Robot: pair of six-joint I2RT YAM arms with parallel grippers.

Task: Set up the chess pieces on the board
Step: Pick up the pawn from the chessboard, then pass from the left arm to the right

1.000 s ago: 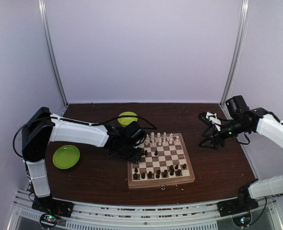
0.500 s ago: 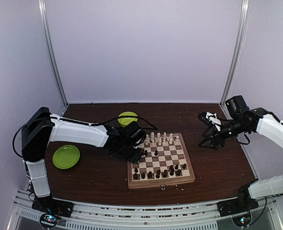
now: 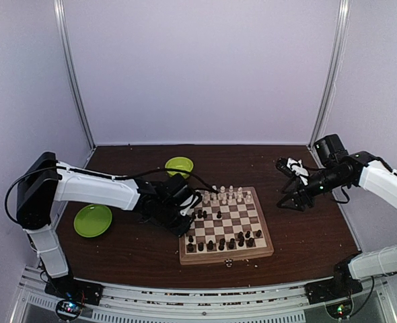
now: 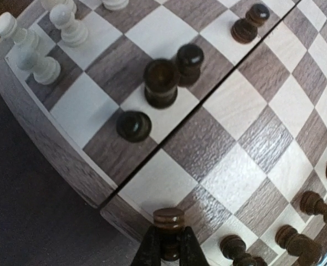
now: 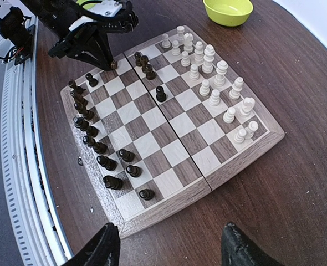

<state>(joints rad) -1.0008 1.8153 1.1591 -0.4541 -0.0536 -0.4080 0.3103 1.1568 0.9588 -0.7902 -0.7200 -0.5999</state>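
- Pulled back leftward since a second ago, shoulder of the left arm [image 3: 97, 190] now nearer the side wall. Left gripper [image 3: 189, 217] closed in the meantime, low over the left edge of the board [image 3: 227, 258].
- From above: shows the board, light and dark brown checks inside a pale wood rim, lying right of centre on a dark brown table [image 3: 138, 252]. Cream pieces [image 3: 227, 195] ranged along the far rows, dark pieces [image 3: 225, 242] mostly along the near rows, a few loose at mid-board.
- Takes in a lime-green plate [image 3: 93, 220] left of the board, a lime-green bowl [image 3: 179, 165] behind its far left corner, pale lilac walls [image 3: 198, 67] and metal posts [image 3: 74, 74] at the back corners.
- Places the right gripper [image 3: 284, 183] well off the board's right side, above the table.
- From the left wrist: pinches a dark pawn [image 4: 169, 219] between shut fingers [image 4: 152, 249] at the board's edge, beside the centre seam. Lifted or standing, cannot tell. Three more dark pieces close together further in, cream ones at the top left corner.
- From the right wrist: looks down on the whole board, own fingers [image 5: 105, 246] spread wide with nothing between them. Pale crumbs [image 5: 79, 162] on the table just beside the rim.
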